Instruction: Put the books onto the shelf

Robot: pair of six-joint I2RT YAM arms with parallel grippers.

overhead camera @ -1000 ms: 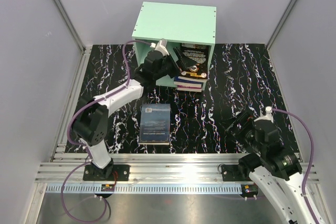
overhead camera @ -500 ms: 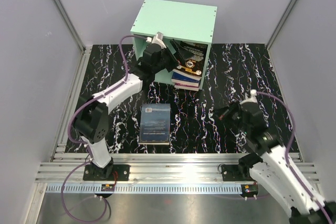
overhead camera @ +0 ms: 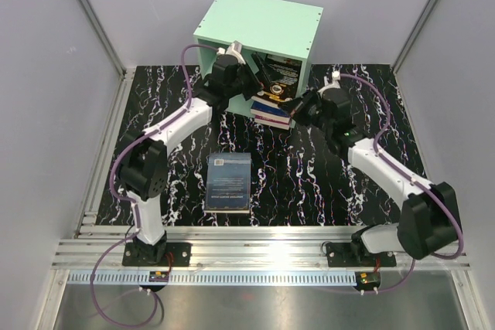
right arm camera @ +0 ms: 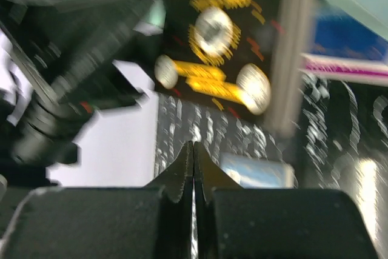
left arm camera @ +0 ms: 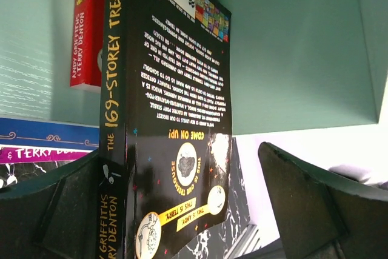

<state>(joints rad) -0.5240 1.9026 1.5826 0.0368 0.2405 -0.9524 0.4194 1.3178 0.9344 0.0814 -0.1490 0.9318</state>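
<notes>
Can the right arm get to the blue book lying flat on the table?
Probably yes: the blue book lies alone in the open, nothing between it and the right pincer, which is shut by the shelf.

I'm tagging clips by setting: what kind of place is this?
Probably a robot test cell: left arm and right arm bolted to an aluminium rail, plain grey walls, marble-print mat.
</notes>
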